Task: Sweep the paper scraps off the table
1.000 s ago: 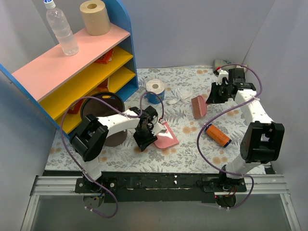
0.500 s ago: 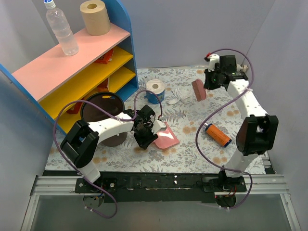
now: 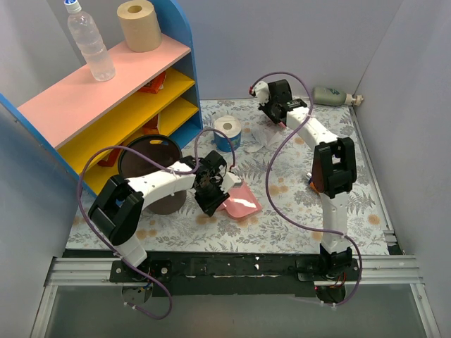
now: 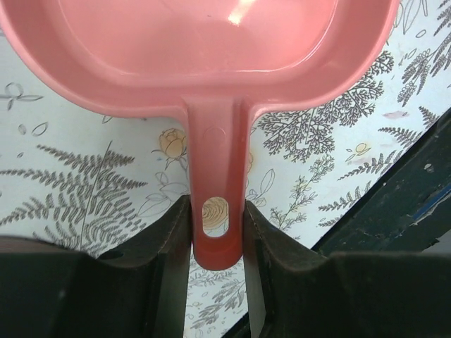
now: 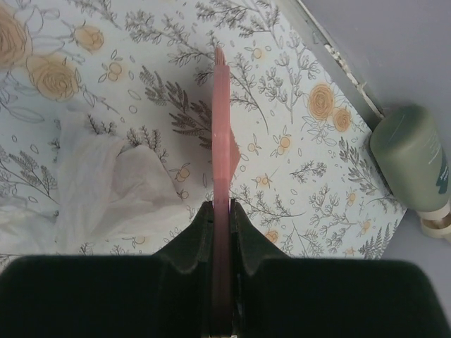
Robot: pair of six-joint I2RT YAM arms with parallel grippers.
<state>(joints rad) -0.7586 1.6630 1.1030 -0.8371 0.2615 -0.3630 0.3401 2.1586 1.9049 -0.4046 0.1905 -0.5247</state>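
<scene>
White crumpled paper scraps (image 5: 106, 183) lie on the leaf-printed table (image 5: 296, 148), left of my right gripper; in the top view they (image 3: 255, 145) lie right of the toilet roll. My right gripper (image 5: 222, 208) is shut on a pink brush (image 5: 220, 127), seen edge on, held above the cloth near the back wall (image 3: 271, 105). My left gripper (image 4: 217, 232) is shut on the handle of the pink dustpan (image 4: 211, 49), which rests on the cloth at the front centre (image 3: 241, 203), well short of the scraps.
A white toilet roll (image 3: 227, 128) stands on a blue base beside the scraps. A dark round bowl (image 3: 148, 156) sits by the pink-and-yellow shelf (image 3: 106, 91). A green bottle (image 5: 412, 165) lies at the back right corner (image 3: 331, 94).
My right arm has swung left along the back of the table with the brush, from the right side to behind the scraps. The left gripper and dustpan have barely moved.
</scene>
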